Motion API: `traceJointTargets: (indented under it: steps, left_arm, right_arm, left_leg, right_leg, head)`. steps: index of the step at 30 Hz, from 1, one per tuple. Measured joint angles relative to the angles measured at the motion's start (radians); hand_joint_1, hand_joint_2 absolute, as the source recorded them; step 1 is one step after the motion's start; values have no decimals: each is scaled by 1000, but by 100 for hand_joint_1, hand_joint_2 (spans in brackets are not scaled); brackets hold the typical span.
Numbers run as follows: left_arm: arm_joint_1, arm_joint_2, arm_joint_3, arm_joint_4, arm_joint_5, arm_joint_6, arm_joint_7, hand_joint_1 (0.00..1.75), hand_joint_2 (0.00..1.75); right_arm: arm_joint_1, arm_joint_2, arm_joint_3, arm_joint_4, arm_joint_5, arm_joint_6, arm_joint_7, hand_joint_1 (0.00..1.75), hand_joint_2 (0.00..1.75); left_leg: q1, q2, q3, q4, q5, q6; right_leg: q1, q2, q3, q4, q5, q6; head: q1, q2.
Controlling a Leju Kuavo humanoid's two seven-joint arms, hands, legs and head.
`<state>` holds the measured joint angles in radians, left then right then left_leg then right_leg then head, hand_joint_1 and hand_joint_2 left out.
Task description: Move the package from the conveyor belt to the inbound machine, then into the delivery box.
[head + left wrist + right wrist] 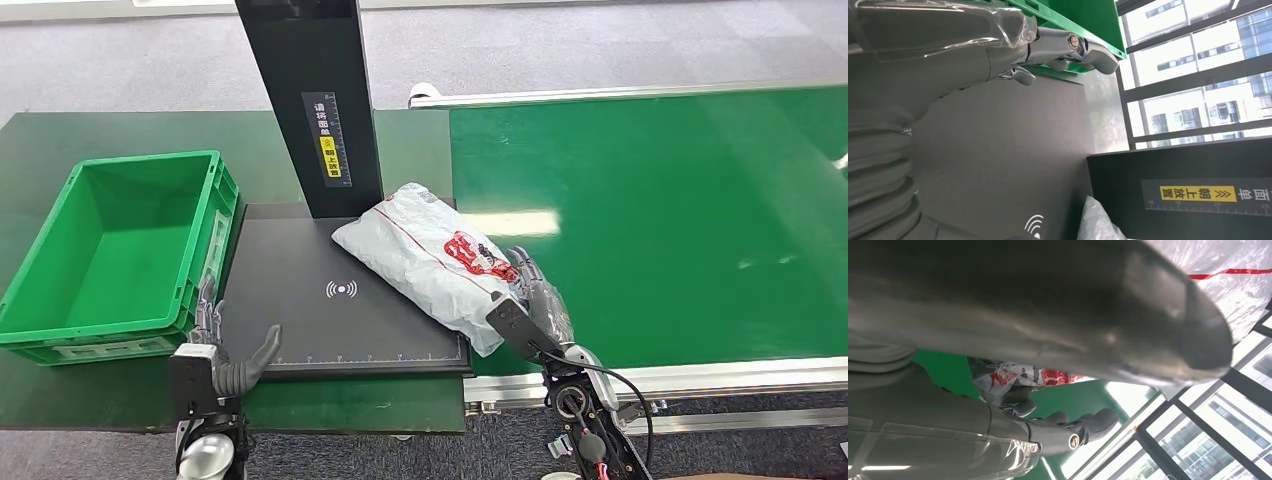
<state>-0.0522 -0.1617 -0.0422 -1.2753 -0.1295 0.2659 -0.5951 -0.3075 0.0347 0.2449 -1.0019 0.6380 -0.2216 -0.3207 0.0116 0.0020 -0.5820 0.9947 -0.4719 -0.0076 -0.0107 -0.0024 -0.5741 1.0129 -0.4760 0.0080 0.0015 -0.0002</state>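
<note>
My right hand [533, 300] rests open against the near end of the white package [430, 260], on its belt side. The package lies across the inbound machine [300, 300], overhanging the conveyor belt [650, 220]. My left hand [225, 355] rests released beside the green delivery box [60, 330].

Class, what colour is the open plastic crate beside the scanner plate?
Green; the open plastic crate shows best in the head view.

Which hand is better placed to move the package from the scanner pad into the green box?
Left, probably. The right hand only touches the package lying on the black pad. The left hand rests open at the pad's near corner beside the green box, holding nothing.
</note>
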Motion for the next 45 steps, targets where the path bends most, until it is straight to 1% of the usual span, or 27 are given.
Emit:
traceJointTargets:
  steps: [5,7,10,13,16,20,32,35,39,45]
  left_arm:
    - [11,0,1,-8,-38,-5,-3,0,175]
    - [11,3,-13,-18,-116,-21,-9,0,175]
    - [-11,16,-83,-33,-294,-46,-6,0,175]
    - [-57,28,-159,-25,-381,-51,4,0,175]
    - [-92,38,-203,-7,-400,-49,6,0,175]
    - [-111,48,-231,14,-403,-44,5,0,175]
    - [-123,61,-254,37,-404,-42,5,0,175]
    - [-135,64,-260,50,-430,-28,5,0,175]
    - [-204,69,-289,129,-503,27,4,0,175]
    - [-345,61,-344,332,-576,129,-4,0,175]
  right_arm:
    - [0,0,0,-1,-10,7,-15,0,0]
    - [8,-1,-1,-23,-69,41,-54,0,0]
    - [28,-2,-2,-117,-206,118,-116,0,0]
    - [42,-4,-2,-204,-266,155,-130,0,0]
    - [52,-6,-2,-254,-280,167,-137,0,0]
    - [58,-9,-2,-282,-288,167,-140,0,0]
    - [64,-11,-2,-303,-289,167,-141,0,0]
    - [63,-12,2,-303,-299,174,-154,0,0]
    - [54,-13,24,-302,-319,184,-171,0,0]
    - [35,-13,64,-302,-346,172,-174,0,0]
  left_leg:
    - [0,0,0,0,0,0]
    - [0,0,0,0,0,0]
    - [0,-1,0,0,0,0]
    - [0,0,0,0,0,0]
    - [0,1,0,0,0,0]
    - [0,1,0,0,0,0]
    - [0,1,0,0,0,0]
    - [0,0,0,0,0,0]
    - [0,0,0,0,0,0]
    - [0,0,0,1,1,1]
  right_leg:
    - [0,0,0,0,0,0]
    - [0,0,-1,0,0,0]
    - [0,-1,-1,0,0,0]
    - [0,-1,0,0,0,0]
    - [0,-1,0,0,0,0]
    - [0,-1,-1,0,0,0]
    - [0,-1,-1,0,0,0]
    - [0,-1,-1,0,0,0]
    - [0,-1,0,0,0,0]
    - [0,-1,0,0,1,0]
  head:
    - [0,0]
    - [0,0]
    - [0,0]
    - [0,0]
    - [0,0]
    - [0,0]
    - [0,0]
    - [0,0]
    - [0,0]
    - [0,0]
